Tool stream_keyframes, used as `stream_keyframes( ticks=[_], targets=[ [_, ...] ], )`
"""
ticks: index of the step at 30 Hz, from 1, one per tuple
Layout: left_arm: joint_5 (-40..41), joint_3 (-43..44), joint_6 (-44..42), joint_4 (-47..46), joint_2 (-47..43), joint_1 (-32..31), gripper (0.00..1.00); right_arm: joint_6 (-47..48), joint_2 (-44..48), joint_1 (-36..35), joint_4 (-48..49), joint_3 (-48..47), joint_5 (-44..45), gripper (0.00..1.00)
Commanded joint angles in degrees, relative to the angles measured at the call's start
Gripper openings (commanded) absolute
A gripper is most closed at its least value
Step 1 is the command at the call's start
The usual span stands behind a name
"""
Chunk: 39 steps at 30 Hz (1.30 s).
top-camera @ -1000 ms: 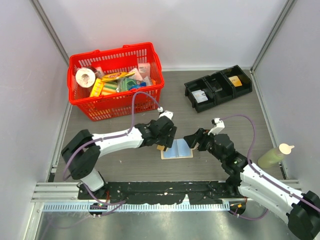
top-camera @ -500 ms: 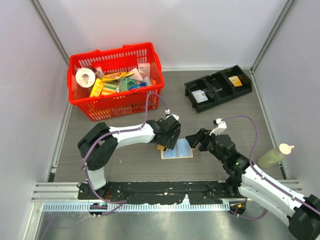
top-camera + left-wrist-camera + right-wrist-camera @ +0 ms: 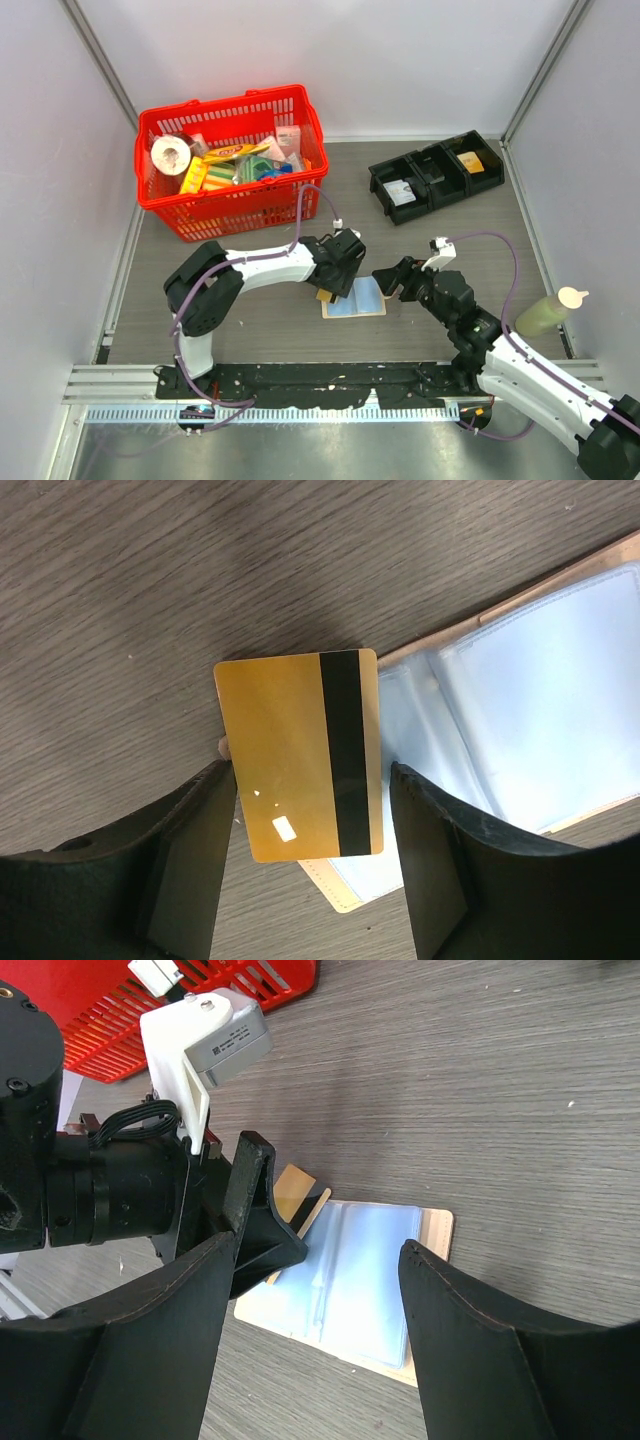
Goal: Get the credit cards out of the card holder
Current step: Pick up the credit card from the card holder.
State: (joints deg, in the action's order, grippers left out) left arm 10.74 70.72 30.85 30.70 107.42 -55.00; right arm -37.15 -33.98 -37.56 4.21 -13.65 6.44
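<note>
**Card half-clear of holder: grip notes**

Grey wood-grain table (image 3: 250,335), pale walls around it.

Top view: the small tan folding card holder with pale blue shiny sleeves (image 3: 358,300) lies open and flat at mid-table. The left gripper (image 3: 335,282) hangs over the holder's left edge and the right gripper (image 3: 396,286) over its right edge. A sliver of yellow-orange credit card (image 3: 322,295) shows at that left edge. A red plastic basket (image 3: 232,215) and a black three-part tray (image 3: 437,180) sit well beyond the holder.

Left wrist: the card faces the lens, its black stripe towards the holder, overlapping the holder's left border. The black fingers (image 3: 190,860) stand apart, one along each long edge. A strip of sleeve shows between one finger and the card, so I read no pinch.

Right wrist: the right jaws are spread wide and carry nothing, hovering above the open sleeves. The card juts from under the left gripper at the holder's far edge.

Handling, as judged:
- The card is likely thin, light, stiff and slick.
- It lies too flat to pick off a surface, so the best hold is across the long edges where it overhangs.
- The sleeves look glossy and limp, and the holder is light enough to drag along.
- Pressing on the holder's tan border, opposite the card, should steady it.
</note>
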Motion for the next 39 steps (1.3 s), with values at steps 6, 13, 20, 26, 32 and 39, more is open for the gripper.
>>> stream_keyframes(
  ticks=[6,13,20,26,32,39],
  targets=[
    [2.08,0.65,0.35,5.77,-0.45,0.16,0.51,0.58,1.81,-0.23,0.80,-0.06,1.12,0.71],
    [3.23,-1.02,0.52,4.46,-4.58,0.33,0.43,1.20,3.04,-0.23,1.07,0.38,0.68,0.71],
    [-0.10,-6.90,2.46,-2.82,-12.30,2.18,0.41,1.81,4.27,-0.23,3.08,0.99,-1.86,0.70],
    [-9.50,-16.82,9.04,-17.22,-20.83,6.04,0.40,3.39,4.62,-0.14,8.88,3.10,-8.52,0.70],
    [-18.38,-27.02,17.57,-35.60,-28.04,8.42,0.40,3.92,2.69,-0.23,15.65,4.42,-13.99,0.70],
    [-20.14,-34.94,27.58,-53.70,-33.14,8.51,0.39,3.83,0.49,-0.23,24.34,6.44,-19.00,0.70]
  ],
)
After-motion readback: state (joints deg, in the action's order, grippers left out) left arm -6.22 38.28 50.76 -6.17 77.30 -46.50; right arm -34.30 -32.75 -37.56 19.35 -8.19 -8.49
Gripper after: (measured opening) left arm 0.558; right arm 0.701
